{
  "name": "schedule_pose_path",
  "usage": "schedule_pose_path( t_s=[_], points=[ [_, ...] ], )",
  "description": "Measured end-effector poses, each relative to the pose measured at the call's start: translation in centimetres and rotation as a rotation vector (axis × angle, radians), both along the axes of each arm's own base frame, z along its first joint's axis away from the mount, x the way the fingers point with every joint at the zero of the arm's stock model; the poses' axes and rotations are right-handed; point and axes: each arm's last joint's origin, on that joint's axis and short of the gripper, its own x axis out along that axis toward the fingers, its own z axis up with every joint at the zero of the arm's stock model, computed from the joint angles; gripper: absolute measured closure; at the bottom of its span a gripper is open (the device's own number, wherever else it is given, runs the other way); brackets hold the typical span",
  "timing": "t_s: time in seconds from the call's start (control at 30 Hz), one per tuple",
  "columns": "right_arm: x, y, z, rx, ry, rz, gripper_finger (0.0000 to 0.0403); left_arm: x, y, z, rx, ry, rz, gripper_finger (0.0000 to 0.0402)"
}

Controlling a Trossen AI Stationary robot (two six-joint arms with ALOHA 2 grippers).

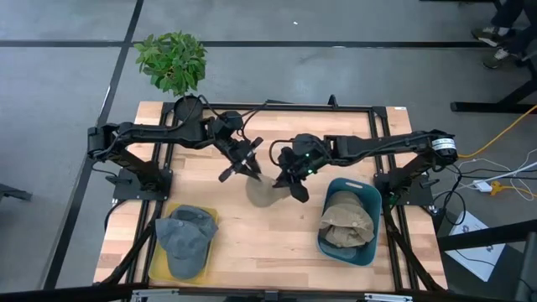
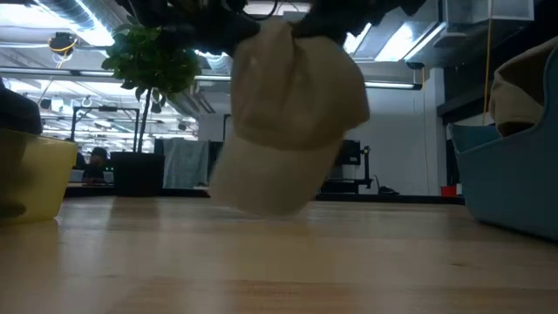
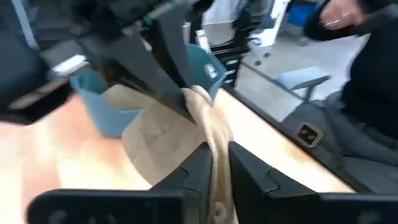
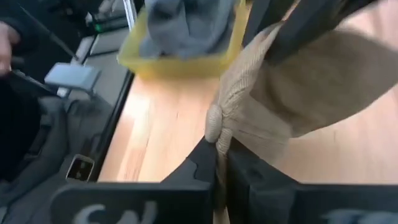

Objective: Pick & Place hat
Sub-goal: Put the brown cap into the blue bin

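Observation:
A beige cap [image 1: 262,193] hangs between my two grippers over the middle of the table, and it shows large in the low view [image 2: 292,113]. My left gripper [image 1: 250,168] is shut on it from the left. My right gripper [image 1: 289,178] is shut on it from the right. The two grippers stand close together at the cap's top. Whether the cap's lower edge [image 2: 261,208] touches the table I cannot tell. A grey cap [image 1: 186,239] lies in a yellow bin [image 1: 158,267] at the near left. My left gripper pinches a bunched fold of the cap's cloth [image 3: 214,134] between its two fingers [image 3: 249,171]. The cap hangs below the hold, its brim [image 3: 158,137] lower down. My right gripper's fingers [image 3: 168,68] hold the same fold just beyond. My right gripper pinches a bunched fold of the cap's cloth [image 4: 219,124] between its two fingers [image 4: 199,163], near the cap's top. The rest of the cap [image 4: 323,87] hangs from the hold. My left gripper's fingers [image 4: 298,25] hold the cloth close by.
A blue bin [image 1: 348,220] at the near right holds tan caps [image 1: 346,216]. A potted plant [image 1: 172,60] stands at the table's far left. A black frame rail [image 1: 277,107] runs round the table. Bare wood [image 1: 260,252] lies between the two bins.

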Motion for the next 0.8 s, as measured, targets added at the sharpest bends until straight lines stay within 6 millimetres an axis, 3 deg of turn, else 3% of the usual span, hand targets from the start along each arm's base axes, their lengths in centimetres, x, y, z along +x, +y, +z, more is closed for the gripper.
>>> schedule_pose_path(
  t_s=[0.27,0.5,0.67,0.8],
  points=[
    [-0.8,-0.4,-0.9,0.035,0.138,-0.031,0.0394,-0.1,0.5,-0.7,0.088,0.096,0.190,0.0270],
    [-2.2,-3.2,0.1,-0.014,0.157,-0.202,0.0398,-0.2,0.5,-0.5,0.183,0.089,0.262,0.0192],
    [-3.4,-5.3,1.9,-0.048,0.085,-0.399,0.0398,-0.5,0.0,0.7,0.319,0.020,0.354,0.0169],
    [-3.1,-6.2,2.6,-0.038,0.008,-0.519,0.0398,0.0,-0.3,1.5,0.440,-0.036,0.550,0.0167]
  ],
)
